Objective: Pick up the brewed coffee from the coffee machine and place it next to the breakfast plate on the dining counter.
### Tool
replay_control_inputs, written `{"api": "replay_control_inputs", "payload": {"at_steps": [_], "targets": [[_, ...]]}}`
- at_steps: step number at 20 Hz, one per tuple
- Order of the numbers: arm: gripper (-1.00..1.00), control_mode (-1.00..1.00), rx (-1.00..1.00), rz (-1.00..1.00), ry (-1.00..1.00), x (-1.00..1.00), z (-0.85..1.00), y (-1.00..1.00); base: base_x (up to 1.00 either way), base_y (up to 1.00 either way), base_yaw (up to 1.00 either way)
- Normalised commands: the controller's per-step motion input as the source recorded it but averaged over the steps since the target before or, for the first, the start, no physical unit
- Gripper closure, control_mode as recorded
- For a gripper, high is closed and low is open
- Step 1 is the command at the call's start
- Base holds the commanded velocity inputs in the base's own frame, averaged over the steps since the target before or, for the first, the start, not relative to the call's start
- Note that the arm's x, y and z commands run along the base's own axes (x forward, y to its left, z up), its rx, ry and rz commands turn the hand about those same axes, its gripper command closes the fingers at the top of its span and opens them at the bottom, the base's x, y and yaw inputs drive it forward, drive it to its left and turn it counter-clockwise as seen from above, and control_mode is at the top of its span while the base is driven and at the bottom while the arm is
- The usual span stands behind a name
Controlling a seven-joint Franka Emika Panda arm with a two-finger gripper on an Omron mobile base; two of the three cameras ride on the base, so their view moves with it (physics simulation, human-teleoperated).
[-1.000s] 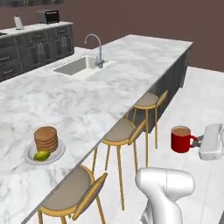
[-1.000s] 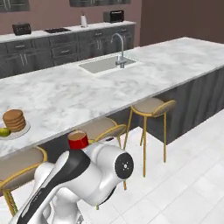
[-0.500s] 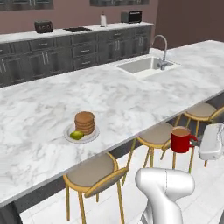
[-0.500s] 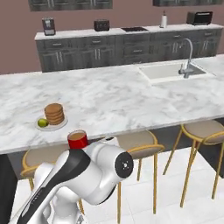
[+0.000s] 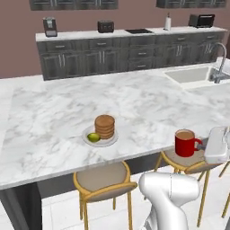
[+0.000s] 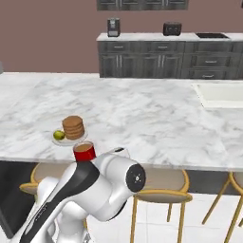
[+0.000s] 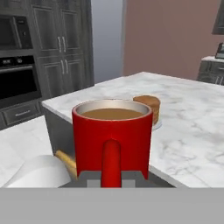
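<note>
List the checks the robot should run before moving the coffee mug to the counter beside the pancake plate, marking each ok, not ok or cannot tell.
1. Gripper shut on the red mug's handle: ok.
2. Mug upright, coffee level at the rim: ok.
3. Bare marble on the dining counter beside the breakfast plate: ok.
4. Mug already over the counter: not ok; it hangs off the edge, above the stool.
5. Mug bottom higher than the countertop: cannot tell.

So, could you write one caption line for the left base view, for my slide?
The claw holds the red coffee mug by its handle, off the edge of the marble dining counter, right of the pancake plate.
</note>
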Motion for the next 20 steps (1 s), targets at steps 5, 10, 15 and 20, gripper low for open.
{"api": "replay_control_inputs", "payload": {"at_steps": [5, 10, 15, 20], "targets": [[1.00, 1.00, 0.00, 0.00, 0.00, 0.00, 0.00, 0.00, 0.63, -0.04, 0.45], [1.00, -1.00, 0.05, 0.13, 0.00, 0.25, 0.00, -0.22, 0.25, -0.27, 0.21], [1.00, -1.00, 0.11, 0.28, 0.00, 0.97, -0.07, -0.68, 0.00, 0.00, 0.00], [1.00, -1.00, 0.01, 0.21, 0.00, 1.00, -0.40, -0.03, 0.00, 0.00, 0.00]]}}
